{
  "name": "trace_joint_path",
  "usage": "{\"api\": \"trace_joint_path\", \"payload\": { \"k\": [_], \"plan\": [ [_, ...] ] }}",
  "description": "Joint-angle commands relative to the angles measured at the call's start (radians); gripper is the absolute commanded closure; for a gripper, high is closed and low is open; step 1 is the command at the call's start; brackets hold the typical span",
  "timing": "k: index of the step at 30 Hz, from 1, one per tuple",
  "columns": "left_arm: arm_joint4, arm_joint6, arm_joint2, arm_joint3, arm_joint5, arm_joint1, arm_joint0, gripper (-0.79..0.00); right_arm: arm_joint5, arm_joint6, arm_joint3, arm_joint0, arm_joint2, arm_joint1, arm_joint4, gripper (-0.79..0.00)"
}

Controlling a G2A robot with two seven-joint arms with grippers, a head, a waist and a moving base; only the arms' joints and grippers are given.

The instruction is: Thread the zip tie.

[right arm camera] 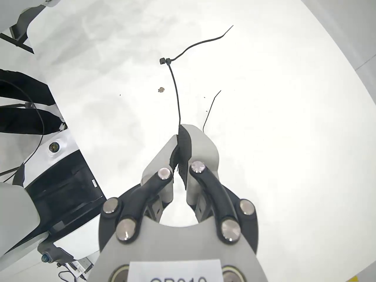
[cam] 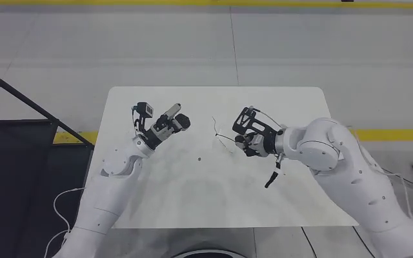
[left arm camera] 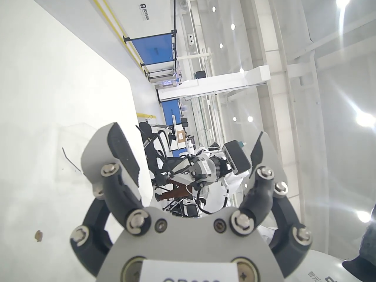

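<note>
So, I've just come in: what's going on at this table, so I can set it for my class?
The right gripper is shut on the strap of a black zip tie over the white table. The strap runs from its fingertips to the head, and a further length of strap leads away from there. I cannot tell whether that length has been threaded through. The left gripper is open and empty, held off to the side.

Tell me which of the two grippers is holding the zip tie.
The right gripper: it is shut on the strap of the thin black plastic zip tie. The left gripper is open and empty.
</note>
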Motion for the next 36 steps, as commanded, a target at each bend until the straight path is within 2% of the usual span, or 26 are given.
{"api": "trace_joint_path", "payload": {
  "k": [1, 5, 10, 14, 17, 24, 36],
  "plan": [
    [0.009, 0.046, 0.003, -0.015, 0.017, -0.002, 0.009, -0.785, 0.0, 0.0, 0.0, 0.0, 0.0, 0.0, 0.0, 0.0],
    [0.08, 0.192, 0.006, -0.034, 0.037, -0.006, 0.024, -0.785, 0.09, 0.02, -0.081, 0.002, -0.035, -0.003, -0.206, 0.0],
    [0.273, 0.424, 0.021, -0.07, 0.045, -0.012, 0.048, -0.785, 0.199, 0.142, -0.158, 0.038, -0.14, -0.023, -0.489, 0.0],
    [0.355, 0.524, 0.037, -0.1, 0.039, -0.018, 0.069, -0.785, 0.235, 0.245, -0.144, 0.094, -0.245, -0.06, -0.61, 0.0],
    [0.385, 0.582, 0.049, -0.116, 0.026, -0.024, 0.082, -0.785, 0.241, 0.315, -0.095, 0.139, -0.319, -0.096, -0.641, 0.0],
    [0.385, 0.585, 0.05, -0.117, 0.024, -0.024, 0.083, -0.785, 0.242, 0.367, 0.025, 0.214, -0.418, -0.175, -0.627, 0.0],
    [0.385, 0.585, 0.05, -0.117, 0.024, -0.024, 0.083, -0.785, 0.211, 0.443, 0.178, 0.268, -0.515, -0.277, -0.657, 0.0]
  ]
}}
